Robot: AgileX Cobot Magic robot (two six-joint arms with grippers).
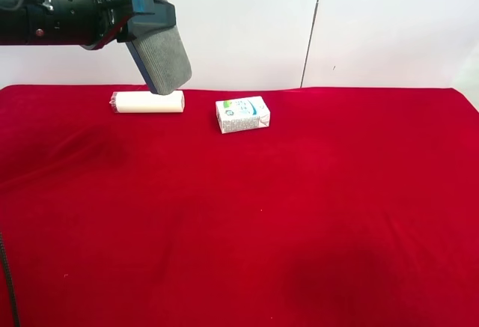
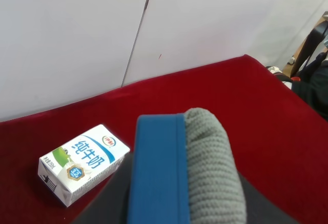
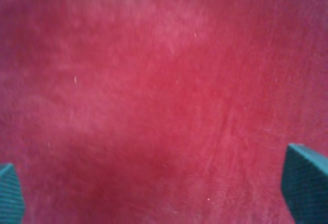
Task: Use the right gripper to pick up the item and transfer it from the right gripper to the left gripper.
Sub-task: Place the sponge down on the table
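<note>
We are finding the table cloth (image 1: 299,215) red, velvety and matt. The item (image 2: 205,167) is showing a coarse grey woven-felt face on a smooth blue base. The carton (image 1: 242,114) is looking like printed card, faintly glossy; the cylinder (image 1: 148,102) smooth, matt cream. The right gripper (image 3: 159,190) pads (image 3: 306,182) are showing fine dimpled texture.

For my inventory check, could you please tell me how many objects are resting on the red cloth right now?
2: a cream cylinder near the back edge, and a white carton beside it, apart. None appears hidden.
</note>
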